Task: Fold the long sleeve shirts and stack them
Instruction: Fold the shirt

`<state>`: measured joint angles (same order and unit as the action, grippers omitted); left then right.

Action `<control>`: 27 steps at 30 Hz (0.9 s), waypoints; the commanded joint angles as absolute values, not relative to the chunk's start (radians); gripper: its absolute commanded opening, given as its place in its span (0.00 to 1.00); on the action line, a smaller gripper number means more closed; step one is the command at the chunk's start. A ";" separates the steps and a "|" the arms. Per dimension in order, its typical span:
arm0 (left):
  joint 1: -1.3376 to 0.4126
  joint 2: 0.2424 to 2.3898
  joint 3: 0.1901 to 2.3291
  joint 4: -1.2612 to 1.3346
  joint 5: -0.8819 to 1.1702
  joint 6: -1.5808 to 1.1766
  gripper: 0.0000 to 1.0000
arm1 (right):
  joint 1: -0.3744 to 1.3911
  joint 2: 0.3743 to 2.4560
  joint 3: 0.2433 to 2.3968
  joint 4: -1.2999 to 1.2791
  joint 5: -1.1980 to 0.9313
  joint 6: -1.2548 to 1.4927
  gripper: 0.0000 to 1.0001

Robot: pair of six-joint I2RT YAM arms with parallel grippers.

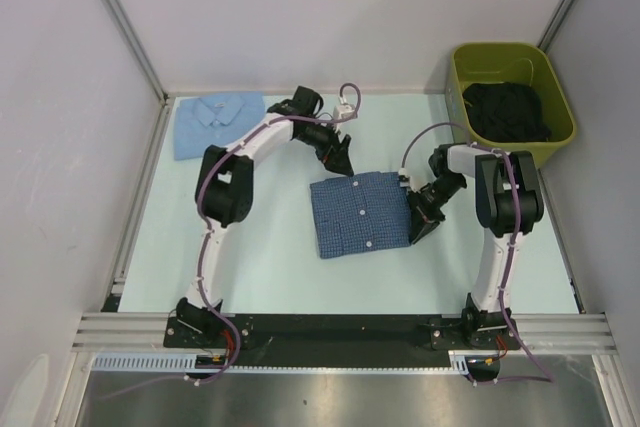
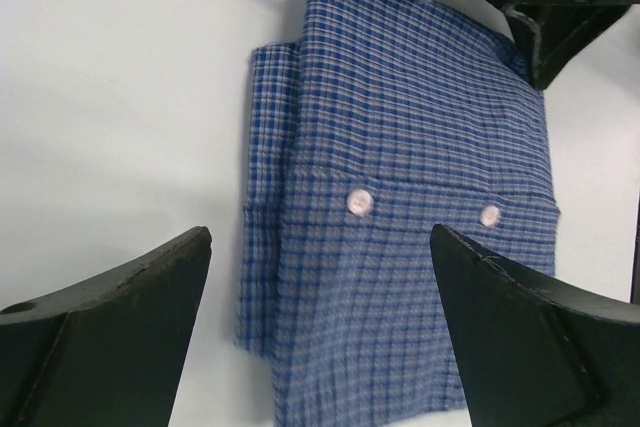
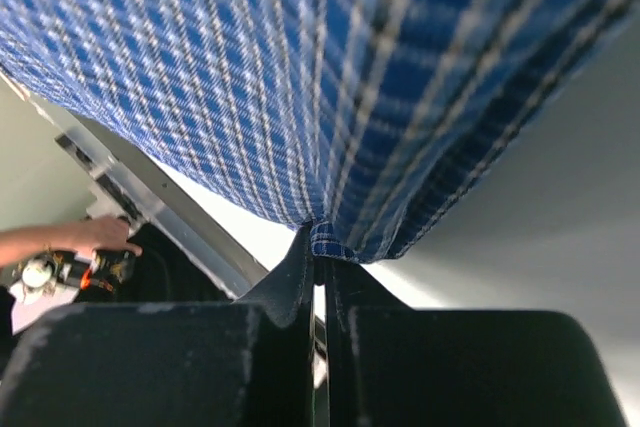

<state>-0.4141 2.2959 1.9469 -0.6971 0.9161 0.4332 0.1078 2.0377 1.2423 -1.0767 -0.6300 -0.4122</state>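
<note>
Black fingers of my right pincer [image 3: 318, 247] sit closest to the lens, pressed together on an edge of the blue checked shirt [image 3: 300, 77], whose cloth fills the view beyond them. Seen from above, that shirt lies as a folded rectangle in the middle of the table [image 1: 280, 277], with my right pincer at its right edge. My left pincer [image 2: 320, 247] hovers near the shirt's far edge, fingers spread wide apart and holding nothing. The pale blue shirt [image 1: 212, 122] lies folded in the far left corner, well apart. I judge the step in hand is shifting and turning the checked shirt in place. To do that well, I would grip a second edge with my left pincer, lift both sides level, and travel slowly so the folds hold.
</note>
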 commanded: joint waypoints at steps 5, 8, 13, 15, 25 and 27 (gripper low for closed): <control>-0.423 2.500 2.203 -0.767 1.025 0.261 0.95 | 0.097 2.117 1.382 -1.164 -0.469 -0.506 0.00; -0.426 2.543 2.217 -0.821 1.051 0.241 0.92 | 0.094 2.129 1.413 -1.177 -0.463 -0.509 0.00; -0.443 2.566 2.171 -0.914 1.028 0.287 0.85 | 0.092 2.149 1.460 -1.187 -0.462 -0.512 0.00; -0.460 2.568 2.155 -0.946 0.993 0.313 0.84 | 0.094 2.160 1.474 -1.193 -0.462 -0.509 0.00; -0.509 2.614 2.168 -0.977 0.993 0.316 0.65 | 0.113 2.177 1.516 -1.204 -0.459 -0.495 0.00; -0.491 2.583 2.134 -0.895 0.985 0.275 0.56 | 0.118 2.174 1.513 -1.201 -0.459 -0.494 0.00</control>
<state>-0.4934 2.5683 2.1700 -0.9413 1.0401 0.3046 0.1070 2.1643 1.4780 -1.2396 -0.4885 -0.4831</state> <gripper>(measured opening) 0.613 0.021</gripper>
